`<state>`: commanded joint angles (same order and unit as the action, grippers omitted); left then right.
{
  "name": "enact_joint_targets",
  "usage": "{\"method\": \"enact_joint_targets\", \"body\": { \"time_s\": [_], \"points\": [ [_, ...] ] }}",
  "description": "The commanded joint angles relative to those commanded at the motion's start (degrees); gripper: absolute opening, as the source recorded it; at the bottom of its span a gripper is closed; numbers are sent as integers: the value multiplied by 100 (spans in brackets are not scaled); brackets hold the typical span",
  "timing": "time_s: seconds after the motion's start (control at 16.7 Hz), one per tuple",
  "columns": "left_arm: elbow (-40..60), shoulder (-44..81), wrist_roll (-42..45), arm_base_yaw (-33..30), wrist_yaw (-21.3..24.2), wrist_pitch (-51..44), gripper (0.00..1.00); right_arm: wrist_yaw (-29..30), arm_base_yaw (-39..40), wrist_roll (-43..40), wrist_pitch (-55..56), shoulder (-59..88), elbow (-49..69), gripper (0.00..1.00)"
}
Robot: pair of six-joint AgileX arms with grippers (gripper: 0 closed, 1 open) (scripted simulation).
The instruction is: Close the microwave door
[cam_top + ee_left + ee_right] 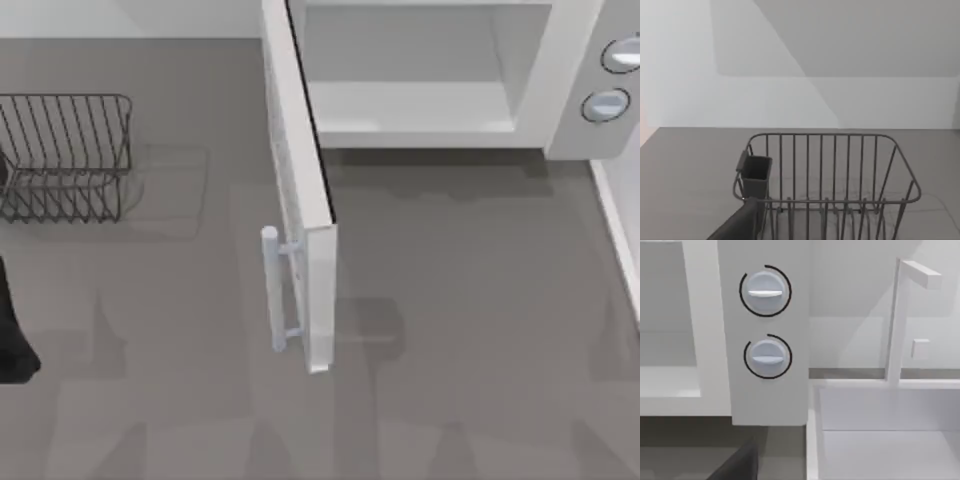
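The microwave door was seen swung wide open, standing edge-on approx. perpendicular to the oven front, w/ its vertical bar handle on the side facing the table's left. The cavity behind was exposed. Two round knobs were seen on the control panel in the right wrist view. A wire rack was placed at the table's left. Whether either gripper's jaws were apart or together couldn't be told.

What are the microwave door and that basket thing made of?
The wide white microwave door looks like smooth matte plastic or painted metal, plain and even, with a pale bar handle. The dark grey wire rack looks like thin metal rods, with gaps between them.
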<state>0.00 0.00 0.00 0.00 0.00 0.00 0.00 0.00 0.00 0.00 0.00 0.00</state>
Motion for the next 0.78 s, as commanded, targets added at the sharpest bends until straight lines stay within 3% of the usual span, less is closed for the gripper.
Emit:
{"method": "enact_joint_targets", "body": {
  "time_s": [0.36,0.78],
  "points": [
    [383,546,324,-176,168,-413,100,0,0,0,0,0,0,100],
    [2416,3261,1694,-848,820,-2592,100,0,0,0,0,0,0,100]
  ]
}}
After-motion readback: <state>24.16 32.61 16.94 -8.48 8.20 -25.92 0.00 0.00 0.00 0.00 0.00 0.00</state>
